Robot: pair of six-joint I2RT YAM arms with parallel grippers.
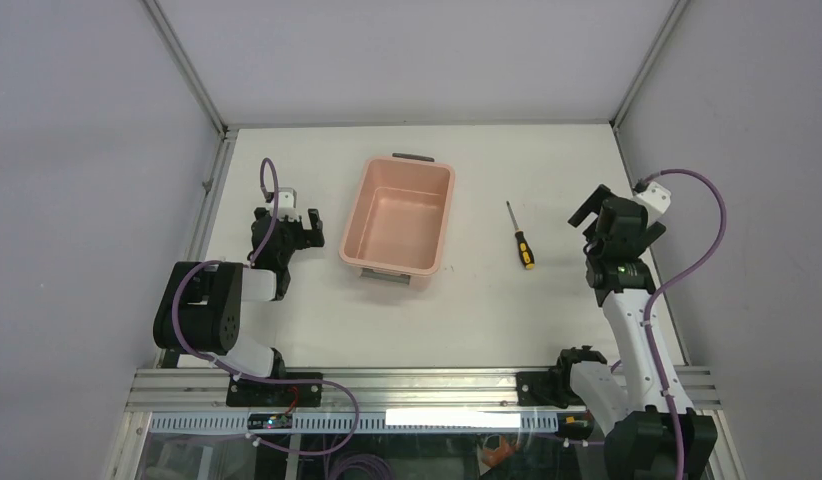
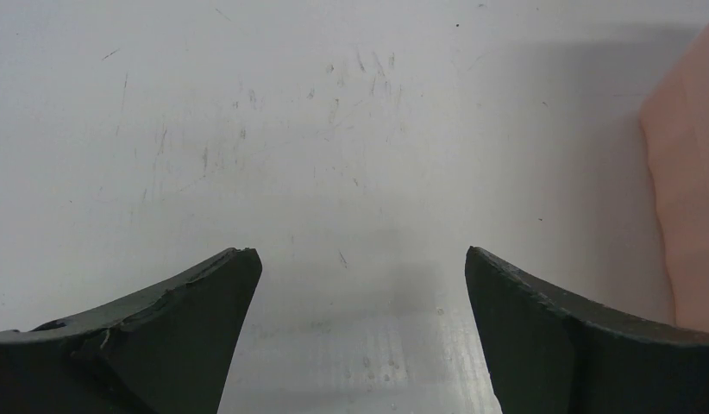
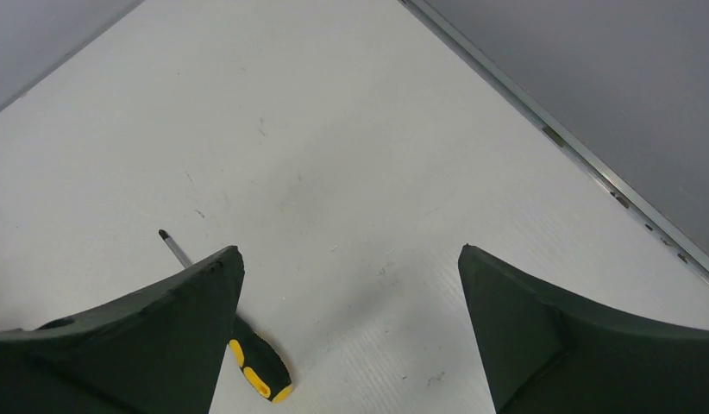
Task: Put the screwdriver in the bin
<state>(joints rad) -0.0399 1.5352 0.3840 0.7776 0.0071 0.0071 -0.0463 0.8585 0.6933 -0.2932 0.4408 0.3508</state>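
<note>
Top view: we see the bin point(image 1: 399, 215), a salmon-pink tub, standing upright on the white table point(image 1: 437, 320) a little toward 12 o'clock from the table's centre, with its short ends at 12 and 6 o'clock and nothing visible inside it. The screwdriver point(image 1: 521, 240) lies flat on the table at 3 o'clock from the bin, well apart from it. Its thin shaft points toward 11 o'clock and its yellow-and-black handle toward 5 o'clock. The left gripper point(image 1: 309, 227) sits at 9 o'clock from the bin, near its long wall but not touching it. The right gripper point(image 1: 590, 228) sits at 3 o'clock from the screwdriver, near it but apart. Left wrist view: we see the left gripper point(image 2: 361, 259) released, its two dark fingers spread wide over bare, scuffed table, holding nothing. A strip of the bin point(image 2: 687, 172) shows at the 3 o'clock edge. Right wrist view: we see the right gripper point(image 3: 351, 254) likewise released and empty, with its jaws spread wide. The screwdriver point(image 3: 258, 369) lies toward 8 o'clock in this view, partly hidden behind the left-hand finger, its tip emerging at 10 o'clock and its handle at 6 o'clock. We cannot tell from this view whether that finger touches it.
</note>
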